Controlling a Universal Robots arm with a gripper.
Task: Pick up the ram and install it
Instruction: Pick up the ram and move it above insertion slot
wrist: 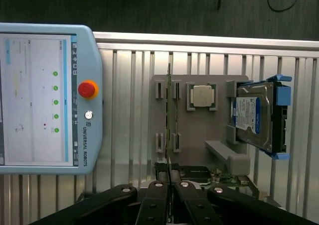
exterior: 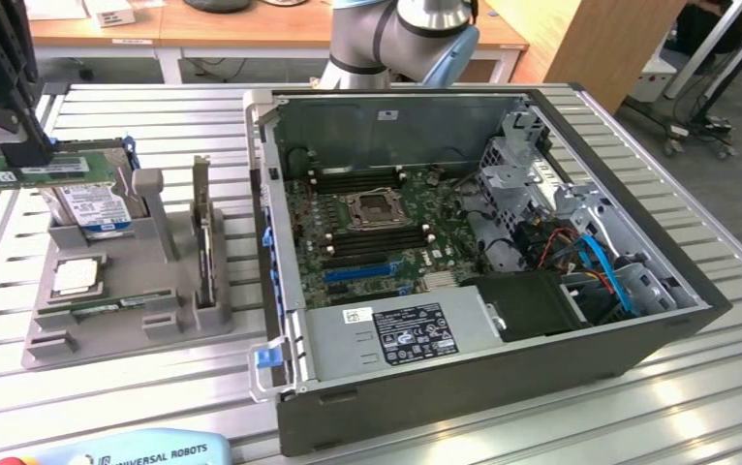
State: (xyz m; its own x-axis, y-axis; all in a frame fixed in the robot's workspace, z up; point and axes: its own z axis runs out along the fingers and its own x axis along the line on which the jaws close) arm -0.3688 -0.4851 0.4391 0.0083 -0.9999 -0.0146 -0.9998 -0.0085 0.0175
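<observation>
My gripper (exterior: 25, 155) hangs above the grey parts holder (exterior: 165, 329) at the exterior view's left, shut on the ram (exterior: 77, 170). The ram is a long green stick with a white label, held level above the holder. In the wrist view the black fingers (wrist: 158, 187) pinch the ram (wrist: 169, 115) edge-on, so it shows as a thin line. The open computer case (exterior: 475, 387) lies at the exterior view's right, apart from the gripper. Its motherboard (exterior: 385, 218) faces up, with memory slots (exterior: 374, 242) beside the processor socket.
In the holder (wrist: 214, 135) stand a look-alike green stick (wrist: 175, 115), a silver hard drive (wrist: 254, 115) with a blue label and a processor chip (wrist: 202, 95). An upright card (exterior: 200, 232) stands at the holder's right end. A teach pendant (wrist: 45, 98) lies at the table edge.
</observation>
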